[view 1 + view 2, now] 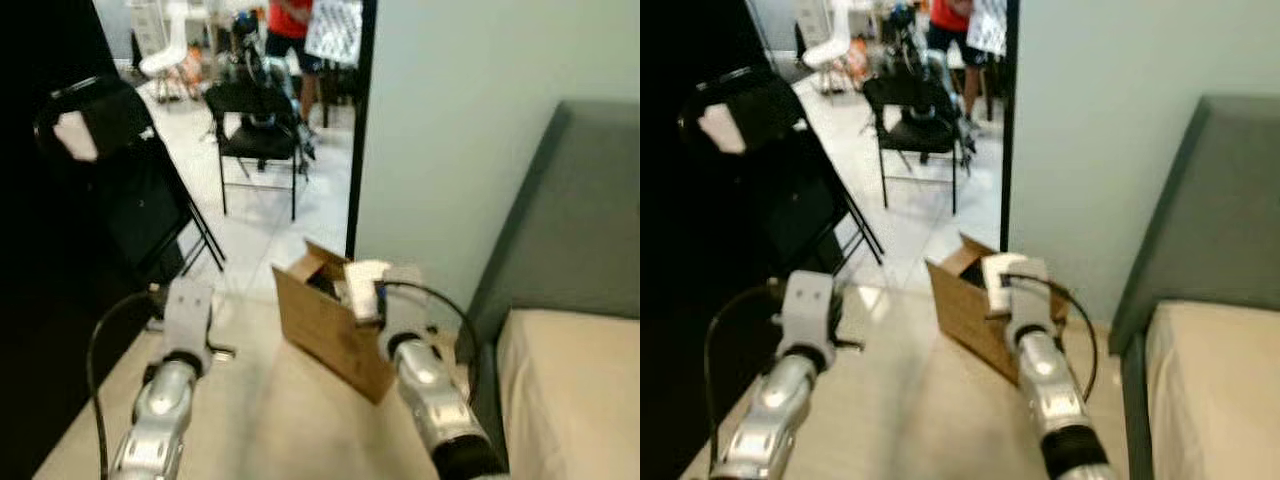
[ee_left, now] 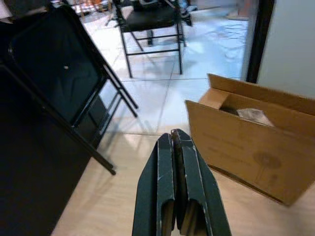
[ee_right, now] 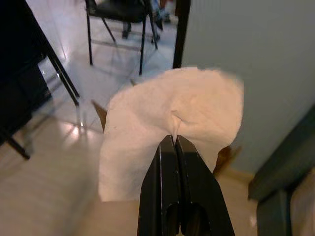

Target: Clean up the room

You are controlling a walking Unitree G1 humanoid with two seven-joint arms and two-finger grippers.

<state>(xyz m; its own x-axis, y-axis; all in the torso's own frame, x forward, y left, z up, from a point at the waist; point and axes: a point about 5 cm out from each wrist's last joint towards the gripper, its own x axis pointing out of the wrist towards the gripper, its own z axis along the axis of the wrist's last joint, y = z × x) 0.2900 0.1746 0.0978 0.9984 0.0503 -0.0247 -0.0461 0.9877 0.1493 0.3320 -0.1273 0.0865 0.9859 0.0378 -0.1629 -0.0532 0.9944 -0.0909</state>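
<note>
Two black chairs (image 1: 258,135) beyond box (image 1: 330,325)

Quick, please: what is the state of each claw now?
Left claw: closed, holding nothing.
Right claw: closed on a tissue, over the box.

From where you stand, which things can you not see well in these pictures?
- Inside of the cardboard box: mostly hidden by its front wall, left wrist view; one pale crumpled item shows.
- The box in the right wrist view: mostly covered by the white tissue held in the right gripper.
- Person in the far room: cut off by the top edge, eye views.
</note>
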